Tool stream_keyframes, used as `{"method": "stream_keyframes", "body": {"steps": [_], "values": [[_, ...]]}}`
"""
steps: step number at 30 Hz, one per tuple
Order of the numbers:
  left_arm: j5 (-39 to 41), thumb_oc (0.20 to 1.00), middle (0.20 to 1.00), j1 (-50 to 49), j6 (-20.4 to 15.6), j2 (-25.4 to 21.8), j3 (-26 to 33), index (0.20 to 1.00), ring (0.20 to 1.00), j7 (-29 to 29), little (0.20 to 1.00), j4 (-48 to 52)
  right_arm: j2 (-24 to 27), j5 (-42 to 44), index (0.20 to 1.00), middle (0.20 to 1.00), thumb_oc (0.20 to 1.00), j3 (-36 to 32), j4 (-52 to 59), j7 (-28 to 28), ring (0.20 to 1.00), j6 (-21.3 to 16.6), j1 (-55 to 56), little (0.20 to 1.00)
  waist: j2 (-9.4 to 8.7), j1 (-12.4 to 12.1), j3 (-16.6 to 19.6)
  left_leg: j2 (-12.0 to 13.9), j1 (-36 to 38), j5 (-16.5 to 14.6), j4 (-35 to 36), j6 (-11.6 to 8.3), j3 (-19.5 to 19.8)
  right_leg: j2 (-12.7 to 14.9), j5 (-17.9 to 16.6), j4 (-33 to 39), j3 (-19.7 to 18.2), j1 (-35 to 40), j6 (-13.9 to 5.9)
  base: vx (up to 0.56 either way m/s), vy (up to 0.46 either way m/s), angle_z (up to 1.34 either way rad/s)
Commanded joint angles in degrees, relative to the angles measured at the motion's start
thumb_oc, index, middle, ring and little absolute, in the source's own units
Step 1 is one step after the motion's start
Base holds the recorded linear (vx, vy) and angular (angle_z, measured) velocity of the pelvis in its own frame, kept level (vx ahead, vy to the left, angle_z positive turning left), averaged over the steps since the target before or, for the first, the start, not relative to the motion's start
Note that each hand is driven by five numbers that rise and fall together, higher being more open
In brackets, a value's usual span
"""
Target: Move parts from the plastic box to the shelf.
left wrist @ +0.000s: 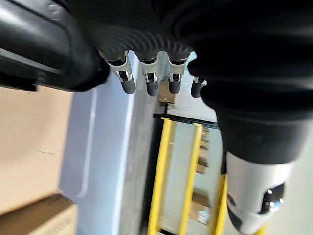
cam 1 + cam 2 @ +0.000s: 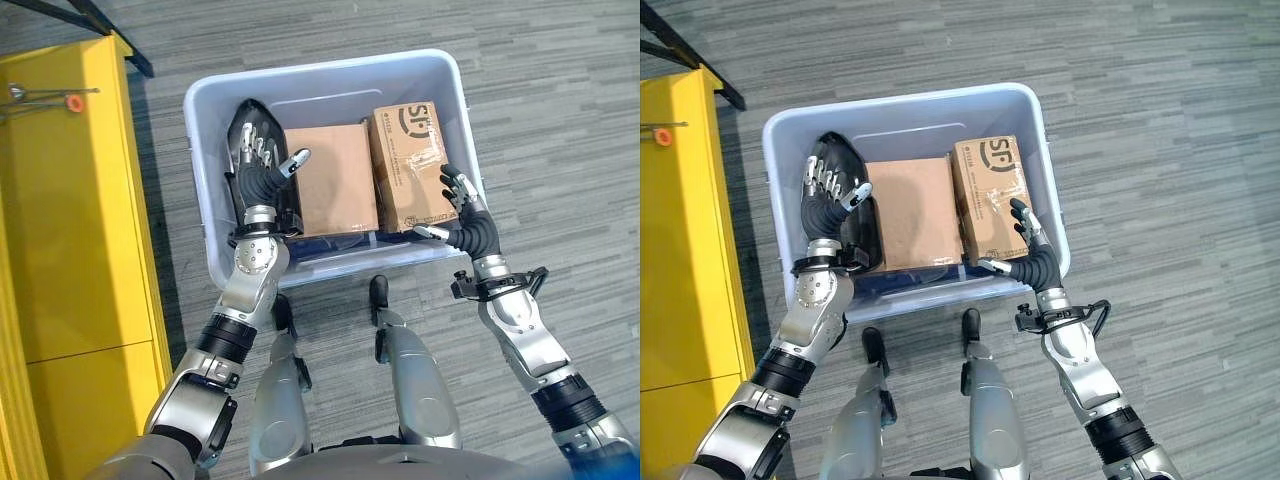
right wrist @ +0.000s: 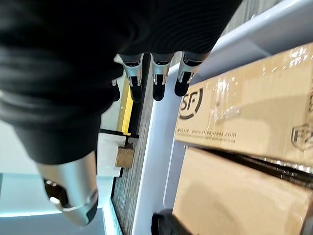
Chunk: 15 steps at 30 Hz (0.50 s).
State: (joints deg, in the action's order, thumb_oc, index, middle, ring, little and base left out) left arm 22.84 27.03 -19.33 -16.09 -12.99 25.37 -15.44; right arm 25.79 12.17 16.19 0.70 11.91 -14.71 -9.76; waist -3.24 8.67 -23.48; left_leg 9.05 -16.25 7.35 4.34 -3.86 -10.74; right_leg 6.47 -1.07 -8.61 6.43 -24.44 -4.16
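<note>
A pale blue plastic box stands on the floor in front of me. Inside it lie a glossy black part at the left, a plain carton in the middle and a taped, printed carton at the right. My left hand rests over the black part with straight fingers, its thumb pointing toward the plain carton. My right hand is open at the printed carton's near right corner, fingers along its right side and thumb at its near face.
A yellow shelf stands close to the box's left side, with a small orange item on its top. Grey striped carpet surrounds the box, wide to the right and beyond.
</note>
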Motion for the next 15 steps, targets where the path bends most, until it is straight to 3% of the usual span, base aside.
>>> {"method": "stream_keyframes", "body": {"steps": [1, 15], "values": [[-6.91, 1.0, 1.0, 1.84, -2.51, -2.99, 1.96, 1.0, 1.0, 3.54, 1.0, -2.51, -1.51, 0.7, 1.0, 1.0, 1.0, -1.28, 2.28, 1.14, 1.0, -4.42, -1.77, 1.0, -2.91, -1.07, 2.1, 4.19, 6.94, -4.77, -1.97, -3.55, -1.32, 3.83, -2.82, -0.87, -0.2, 1.54, -4.94, 0.02, 0.031, -0.06], [-1.67, 1.0, 1.0, 13.66, -0.38, -7.51, 5.69, 1.0, 1.0, 8.49, 1.0, -30.1, -0.68, 3.14, 1.0, 1.0, 1.0, 1.65, 2.65, -0.3, 1.0, -6.11, -0.33, 1.0, -6.47, 3.62, 1.53, 4.37, 6.32, -3.48, -0.25, -4.72, -4.04, 2.16, -5.58, 3.15, -2.59, -0.14, -5.69, 0.0, 0.019, -0.12]]}}
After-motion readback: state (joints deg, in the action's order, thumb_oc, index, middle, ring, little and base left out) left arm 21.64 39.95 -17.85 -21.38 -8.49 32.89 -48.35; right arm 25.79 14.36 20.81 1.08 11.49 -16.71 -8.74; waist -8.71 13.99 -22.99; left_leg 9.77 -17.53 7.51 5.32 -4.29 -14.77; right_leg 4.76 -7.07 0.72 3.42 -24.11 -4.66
